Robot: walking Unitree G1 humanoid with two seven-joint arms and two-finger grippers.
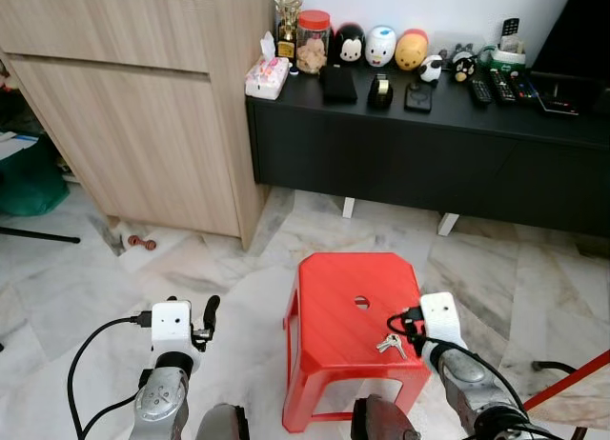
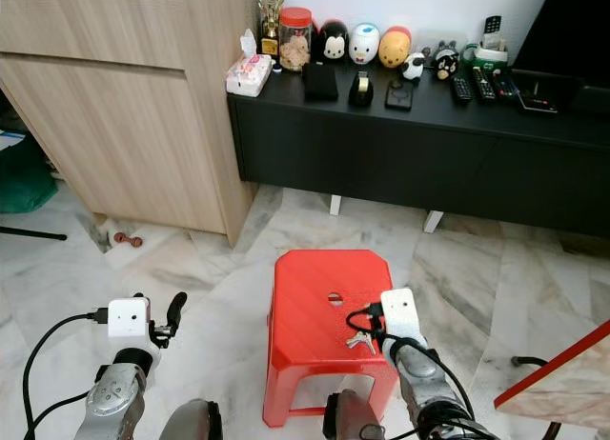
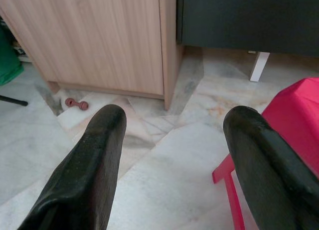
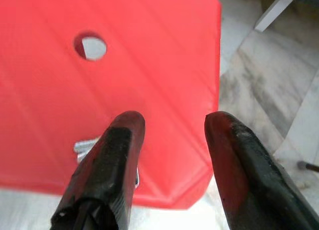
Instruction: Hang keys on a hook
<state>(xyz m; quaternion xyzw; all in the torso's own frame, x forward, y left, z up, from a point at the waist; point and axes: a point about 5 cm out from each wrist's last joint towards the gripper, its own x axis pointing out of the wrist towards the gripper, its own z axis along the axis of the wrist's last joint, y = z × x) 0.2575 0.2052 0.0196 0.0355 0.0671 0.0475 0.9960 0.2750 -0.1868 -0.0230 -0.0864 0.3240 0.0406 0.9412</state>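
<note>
Marble floor (image 1: pixel 238 297) in grey and white spreads across the room; a light wooden cabinet (image 1: pixel 143 107) stands at the left, and just beside it a long black low cabinet (image 1: pixel 429 154) runs along the wall on white feet; its top carries a tissue pack (image 1: pixel 267 76), a small trophy (image 1: pixel 286 16), a red-lidded jar (image 1: pixel 312 42), three round cartoon figures (image 1: pixel 380 46) and several remote controls (image 1: pixel 500 86); a small reddish object (image 1: pixel 142 242) lies on the floor by the wooden cabinet's foot.

Before the robot stands a red plastic stool (image 1: pixel 343 316) with a round hole in its seat; the keys (image 1: pixel 389 344), a small silver bunch, lie flat on the seat near its front right corner.

The right pincer (image 4: pixel 172 128) hovers low over that corner of the stool with its two black fingers (image 4: pixel 234 155) spread apart and nothing between them; in the right wrist view the keys (image 4: pixel 84 148) peek out beside one finger, partly hidden by it; whether the finger touches them cannot be told.

The left pincer (image 3: pixel 174 130) is held over bare floor to the left of the stool, well apart from the keys, its fingers (image 3: pixel 94 160) wide open and empty.
</note>
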